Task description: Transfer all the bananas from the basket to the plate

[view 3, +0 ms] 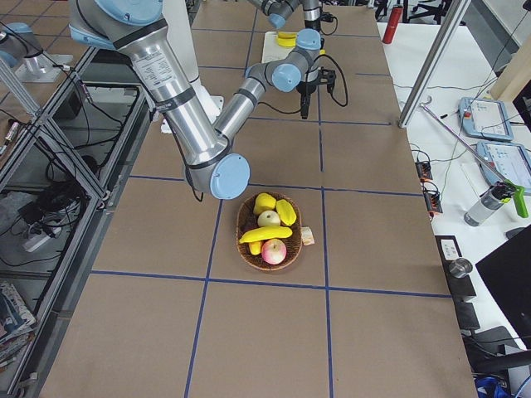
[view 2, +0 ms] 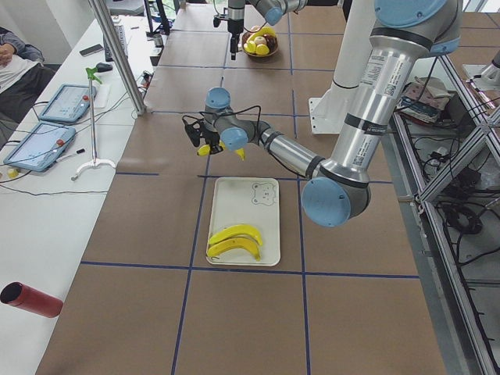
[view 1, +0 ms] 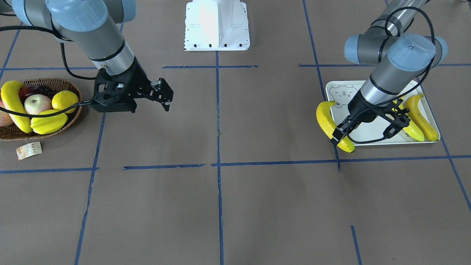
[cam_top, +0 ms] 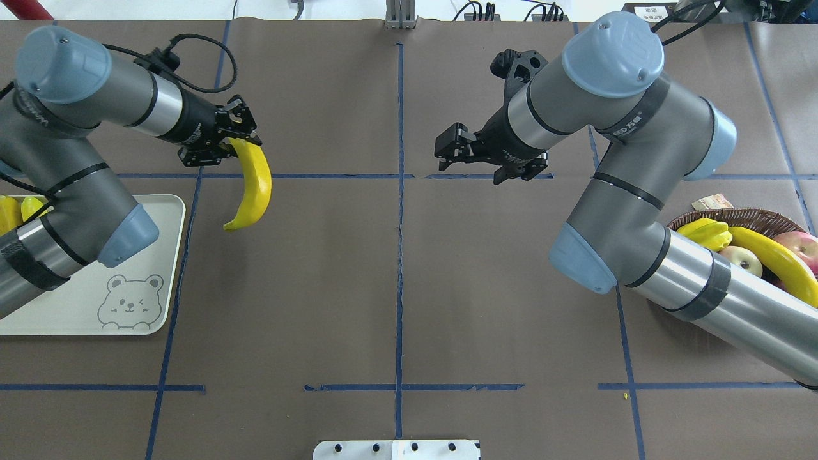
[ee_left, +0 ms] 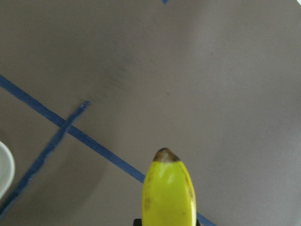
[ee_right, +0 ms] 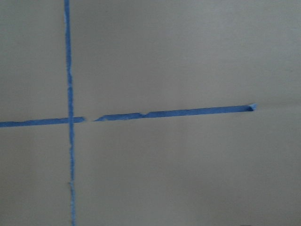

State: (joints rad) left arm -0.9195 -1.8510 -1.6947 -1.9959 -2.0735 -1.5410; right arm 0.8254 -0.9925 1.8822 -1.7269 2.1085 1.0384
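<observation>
The left gripper [cam_top: 231, 142] is clamping a banana [cam_top: 252, 185] near the plate [cam_top: 77, 300]; placing it there probably comes next. The right gripper [view 1: 166, 98] is hanging open, empty.

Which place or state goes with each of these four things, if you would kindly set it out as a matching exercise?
Things:
1. left gripper
2. right gripper
3. basket
4. plate

States:
A. holds two bananas
B. open and empty, over the bare table
C. shut on a banana, just off the plate
D. holds one banana among other fruit

Pairs: 1-C, 2-B, 3-D, 4-A
</observation>
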